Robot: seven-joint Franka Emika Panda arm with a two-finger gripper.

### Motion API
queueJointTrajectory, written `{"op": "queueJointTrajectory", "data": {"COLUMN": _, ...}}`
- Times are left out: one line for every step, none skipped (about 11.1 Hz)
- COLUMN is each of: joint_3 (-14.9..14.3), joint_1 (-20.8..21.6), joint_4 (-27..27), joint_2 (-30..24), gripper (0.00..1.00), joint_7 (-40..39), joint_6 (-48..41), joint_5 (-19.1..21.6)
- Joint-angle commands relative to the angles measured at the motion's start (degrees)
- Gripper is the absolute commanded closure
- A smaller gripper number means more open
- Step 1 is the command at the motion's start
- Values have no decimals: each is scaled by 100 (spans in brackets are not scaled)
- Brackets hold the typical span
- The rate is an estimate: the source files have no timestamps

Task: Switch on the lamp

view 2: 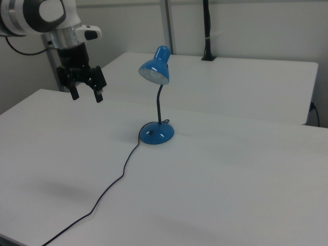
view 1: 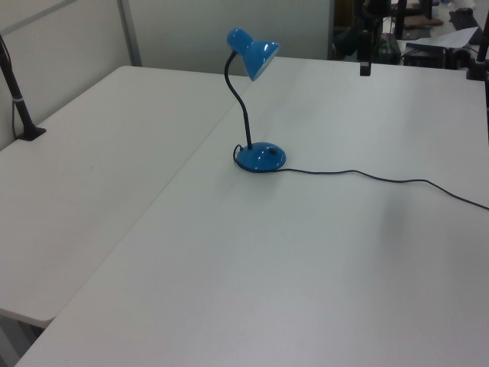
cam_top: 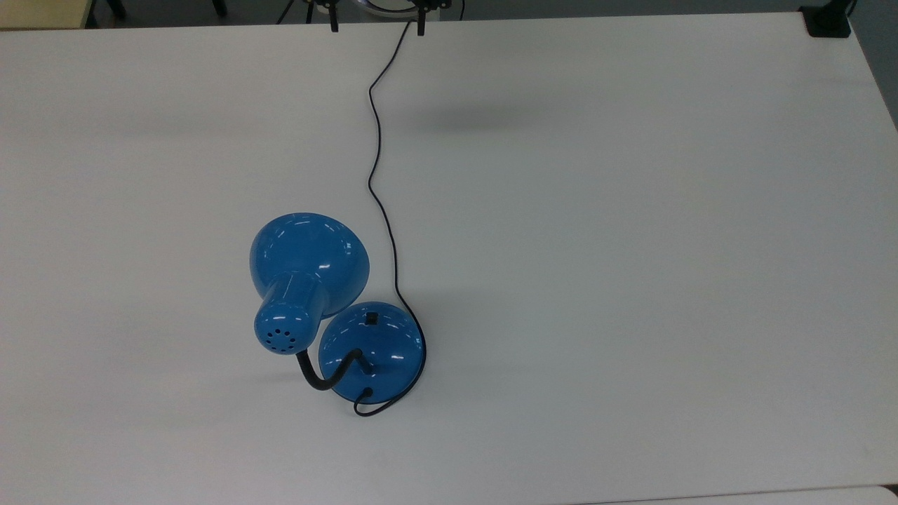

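Observation:
The glossy blue lamp stands on the white table (cam_top: 631, 280), its bell shade (cam_top: 309, 263) on a black gooseneck over the round base (cam_top: 372, 351). A small black switch (cam_top: 371, 318) sits on the base's far side in the top view. No glow shows under the shade (view 2: 154, 72). My gripper (view 2: 87, 96) hangs open and empty in the air, well to the right view's left of the lamp base (view 2: 156, 133). In the top view the gripper (cam_top: 377, 27) shows as two fingertips at the upper edge, far from the lamp. In the left view the gripper (view 1: 365, 67) hangs beyond the lamp base (view 1: 260, 156).
The thin black cord (cam_top: 375, 161) snakes from the base across the table toward the top view's upper edge. A second white table (view 1: 92, 153) adjoins on the left view's left, with a black clamped post (view 1: 19, 99). Another black clamp (cam_top: 828, 21) sits at the top view's upper right corner.

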Motion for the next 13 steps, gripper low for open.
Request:
{"op": "queueJointTrajectory", "data": {"joint_3": -65, "joint_1": 43, "joint_4": 86, "joint_2": 10, "gripper": 0, "joint_7": -100, "joint_6": -61, "joint_5": 71}}
{"op": "queueJointTrajectory", "data": {"joint_3": -65, "joint_1": 43, "joint_4": 86, "joint_2": 18, "gripper": 0, "joint_7": -100, "joint_6": -61, "joint_5": 71}}
{"op": "queueJointTrajectory", "data": {"joint_3": -65, "joint_1": 43, "joint_4": 86, "joint_2": 19, "gripper": 0, "joint_7": -100, "joint_6": -52, "joint_5": 71}}
{"op": "queueJointTrajectory", "data": {"joint_3": -65, "joint_1": 43, "joint_4": 86, "joint_2": 19, "gripper": 0, "joint_7": -100, "joint_6": -52, "joint_5": 71}}
{"op": "queueJointTrajectory", "data": {"joint_3": -65, "joint_1": 35, "joint_4": 86, "joint_2": 19, "gripper": 0, "joint_7": -100, "joint_6": -52, "joint_5": 62}}
{"op": "queueJointTrajectory", "data": {"joint_3": -65, "joint_1": 43, "joint_4": 86, "joint_2": 27, "gripper": 0, "joint_7": -92, "joint_6": -52, "joint_5": 62}}
{"op": "queueJointTrajectory", "data": {"joint_3": -65, "joint_1": 35, "joint_4": 95, "joint_2": 27, "gripper": 0, "joint_7": -91, "joint_6": -52, "joint_5": 62}}
{"op": "queueJointTrajectory", "data": {"joint_3": -65, "joint_1": 43, "joint_4": 95, "joint_2": 45, "gripper": 0, "joint_7": -100, "joint_6": -52, "joint_5": 62}}
{"op": "queueJointTrajectory", "data": {"joint_3": -56, "joint_1": 43, "joint_4": 95, "joint_2": 45, "gripper": 0, "joint_7": -100, "joint_6": -52, "joint_5": 62}}
{"op": "queueJointTrajectory", "data": {"joint_3": -65, "joint_1": 43, "joint_4": 95, "joint_2": 54, "gripper": 0, "joint_7": -118, "joint_6": -52, "joint_5": 62}}
{"op": "queueJointTrajectory", "data": {"joint_3": -65, "joint_1": 35, "joint_4": 95, "joint_2": 45, "gripper": 17, "joint_7": -161, "joint_6": -52, "joint_5": 70}}
{"op": "queueJointTrajectory", "data": {"joint_3": -65, "joint_1": 17, "joint_4": 95, "joint_2": 45, "gripper": 50, "joint_7": -353, "joint_6": -52, "joint_5": 114}}
{"op": "queueJointTrajectory", "data": {"joint_3": -73, "joint_1": 8, "joint_4": 95, "joint_2": 45, "gripper": 76, "joint_7": -486, "joint_6": -52, "joint_5": 141}}
